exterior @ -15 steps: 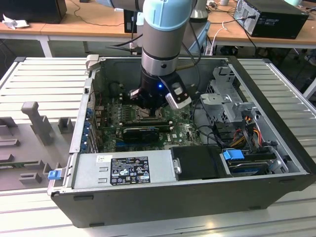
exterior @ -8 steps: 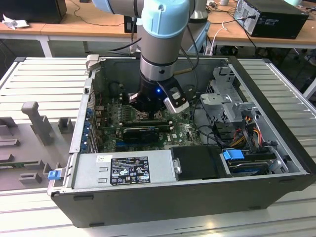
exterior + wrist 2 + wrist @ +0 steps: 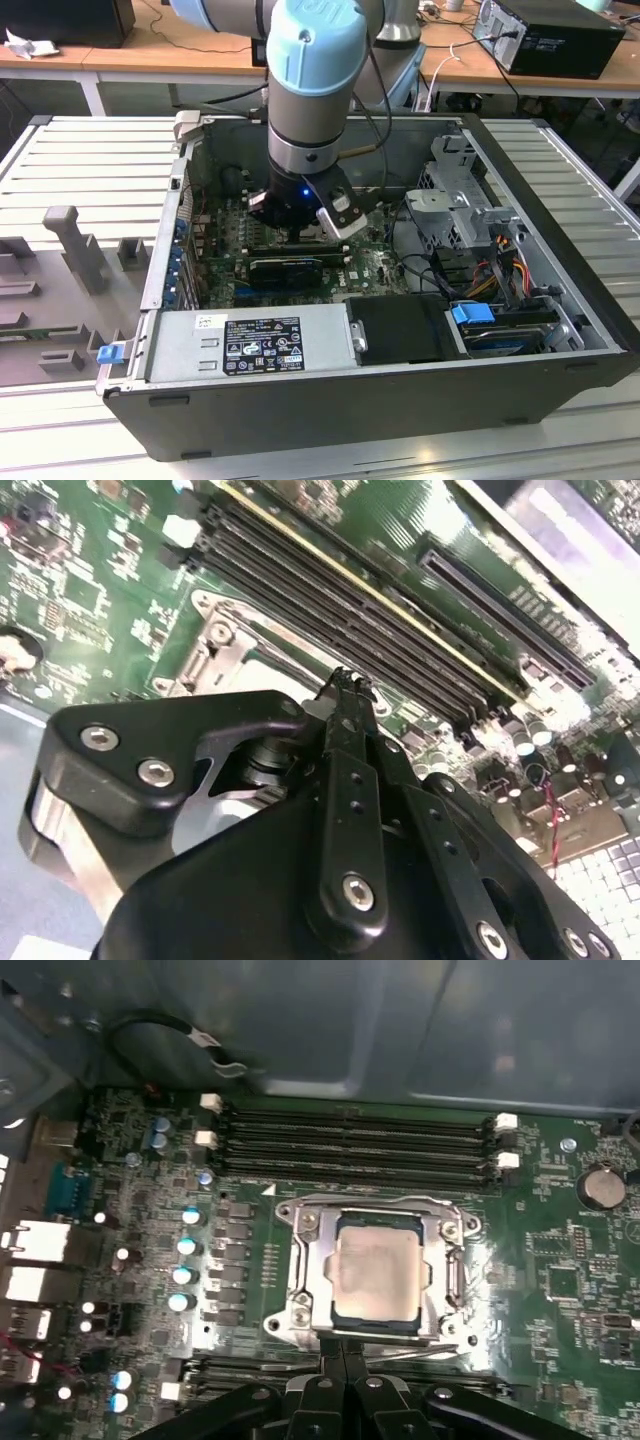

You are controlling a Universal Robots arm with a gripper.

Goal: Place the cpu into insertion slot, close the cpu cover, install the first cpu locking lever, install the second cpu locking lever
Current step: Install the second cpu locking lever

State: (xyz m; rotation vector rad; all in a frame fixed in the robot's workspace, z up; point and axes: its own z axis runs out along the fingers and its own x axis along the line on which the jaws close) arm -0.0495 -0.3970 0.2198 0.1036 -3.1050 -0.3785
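Note:
In the first wrist view the cpu (image 3: 375, 1270), a flat silver-grey square, lies in the insertion slot, which it hides. The cpu cover (image 3: 308, 1265), a silvery frame plate, lies flat around the chip. A thin metal lever rod (image 3: 425, 1349) runs along the cover's edge nearest my fingers. My gripper (image 3: 345, 1352) is shut, its black fingertips pressed together right at that edge of the cover. In the second wrist view the gripper (image 3: 346, 685) tips sit just over the socket frame (image 3: 225, 645). In the exterior view the gripper (image 3: 300, 228) is low inside the computer case over the green motherboard.
Long black memory slots (image 3: 350, 1140) run beside the socket, with a coin battery (image 3: 600, 1185) and several capacitors (image 3: 185, 1245) nearby. The case holds a power supply (image 3: 260, 340), a drive cage (image 3: 460, 200) and cables (image 3: 500, 270). The case wall (image 3: 400, 1030) rises behind the board.

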